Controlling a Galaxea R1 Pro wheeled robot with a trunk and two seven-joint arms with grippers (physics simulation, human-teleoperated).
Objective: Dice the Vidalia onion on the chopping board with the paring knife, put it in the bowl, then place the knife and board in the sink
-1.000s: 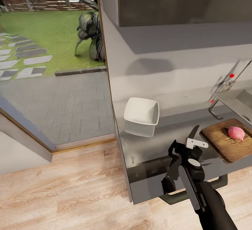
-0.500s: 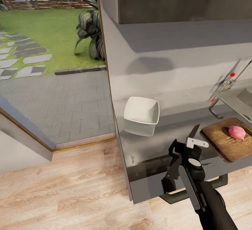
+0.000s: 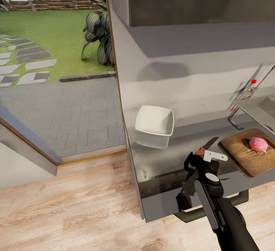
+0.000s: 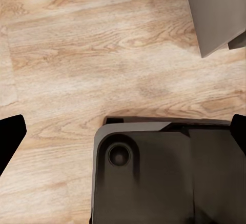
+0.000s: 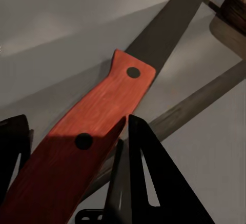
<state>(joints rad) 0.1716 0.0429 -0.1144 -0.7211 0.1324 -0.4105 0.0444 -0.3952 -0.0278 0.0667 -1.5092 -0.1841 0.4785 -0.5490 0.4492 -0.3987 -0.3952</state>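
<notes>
Over the countertop [image 3: 183, 144], right tool [image 3: 202, 158] clamping paring knife [image 5: 102, 116], rivets visible from right wrist, left tool's state unclear.

Red-handled, dark-bladed paring knife [image 5: 110, 106]; white bowl [image 3: 154, 123]; brown grained chopping board [image 3: 250, 155]; pink onion [image 3: 258, 144].

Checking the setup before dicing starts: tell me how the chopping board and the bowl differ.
The chopping board is flat, brown wood with visible grain; the bowl is white, smooth, with raised sides. The chopping board carries the pinkish onion; the bowl looks empty. The chopping board sits near the sink, the bowl nearer the countertop's end by the garden opening. Both rest on the countertop and have rounded corners.
</notes>
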